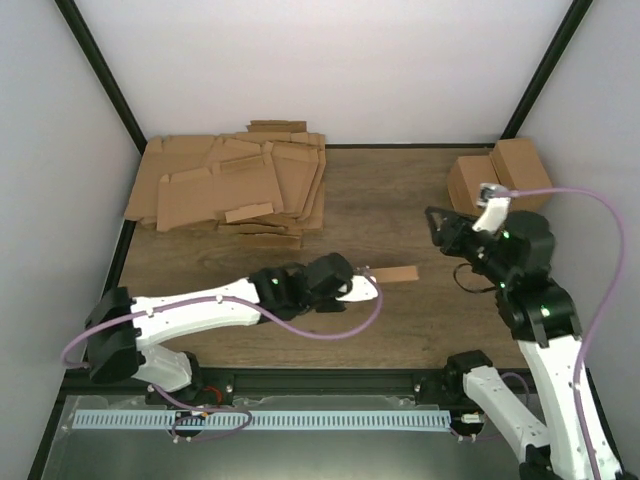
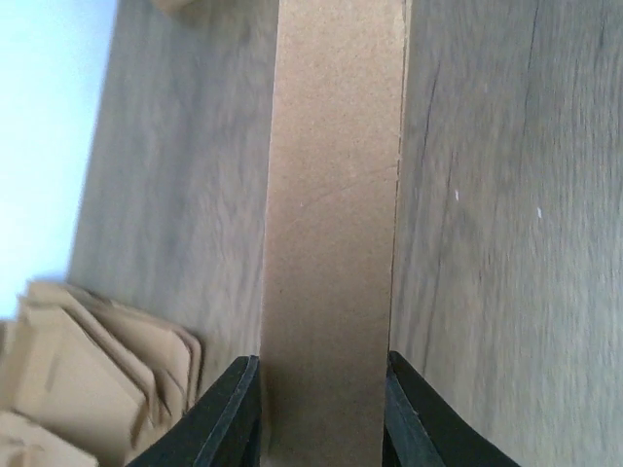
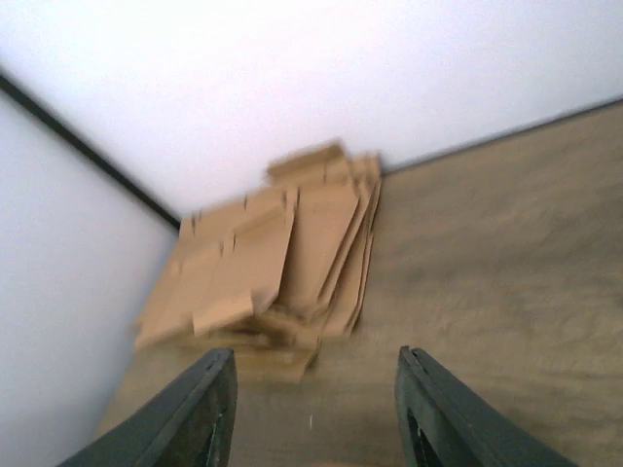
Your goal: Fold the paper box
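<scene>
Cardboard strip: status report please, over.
Left gripper shut on cardboard strip. Right gripper open, empty. Sheet stack, cartons well clear.

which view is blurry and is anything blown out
Right wrist: soft behind the fingers, the cardboard stack smeared. Left wrist: the cardboard piece is crisp down to its grain, but the wall at upper left is blown out pale blue. Top external: evenly lit and sharp.
</scene>
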You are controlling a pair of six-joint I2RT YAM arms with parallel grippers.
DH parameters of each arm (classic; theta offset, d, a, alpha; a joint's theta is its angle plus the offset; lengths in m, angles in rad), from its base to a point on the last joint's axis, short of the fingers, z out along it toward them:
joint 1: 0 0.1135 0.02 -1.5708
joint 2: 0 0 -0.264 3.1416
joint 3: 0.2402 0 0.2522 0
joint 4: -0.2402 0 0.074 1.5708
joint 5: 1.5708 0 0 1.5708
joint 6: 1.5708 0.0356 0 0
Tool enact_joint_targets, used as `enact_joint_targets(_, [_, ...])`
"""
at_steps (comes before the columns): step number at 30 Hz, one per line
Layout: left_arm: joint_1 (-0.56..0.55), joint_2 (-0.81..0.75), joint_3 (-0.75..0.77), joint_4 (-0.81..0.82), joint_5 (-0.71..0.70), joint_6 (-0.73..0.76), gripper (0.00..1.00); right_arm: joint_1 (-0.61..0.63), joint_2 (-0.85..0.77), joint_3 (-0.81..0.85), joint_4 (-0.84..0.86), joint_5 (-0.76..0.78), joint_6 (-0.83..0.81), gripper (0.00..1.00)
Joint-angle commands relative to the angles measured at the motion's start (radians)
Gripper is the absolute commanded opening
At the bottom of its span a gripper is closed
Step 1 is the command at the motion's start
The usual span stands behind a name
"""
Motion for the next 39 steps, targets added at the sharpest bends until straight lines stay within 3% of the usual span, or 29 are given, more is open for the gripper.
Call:
enact_joint_targets(1, [-0.104, 0.133, 0.031, 0.267, -0.216, 0.067, 0.29, -0.002, -0.123, 0.099, -0.051, 0.343, 0.035, 0.49])
enact_joint_targets(6, [-0.133, 0.379, 0.19, 0.401, -0.245, 0.13, 0.28, -0.002, -0.177, 0.19, -0.09, 0.439, 0.033, 0.5])
enact_joint_targets(15, [-0.133, 0.784, 0.572, 0.542, -0.309, 0.161, 0.3, -0.002, -0.197, 0.272, -0.154, 0.479, 0.012, 0.5])
enact_joint_targets(16, [-0.131, 0.822, 0.611, 0.534, -0.297, 0.147, 0.34, -0.002, -0.193, 0.268, -0.162, 0.476, 0.015, 0.5])
enact_joint_targets(20, [-0.124, 0.921, 0.729, 0.425, -0.137, 0.054, 0.93, -0.002, -0.187, 0.223, -0.185, 0.442, 0.037, 0.52])
enact_joint_targets(22, [-0.124, 0.914, 0.731, 0.369, -0.075, 0.012, 1.0, -0.002, -0.188, 0.198, -0.189, 0.425, 0.048, 0.53])
enact_joint_targets(33, [-0.114, 0.495, 0.339, 0.321, 0.146, -0.323, 1.0, -0.002, -0.164, 0.074, -0.175, 0.374, 0.051, 0.55])
enact_joint_targets(39, [-0.092, 0.225, 0.091, 0.329, 0.108, -0.566, 1.0, -0.002, -0.112, -0.027, -0.207, 0.287, 0.128, 0.6])
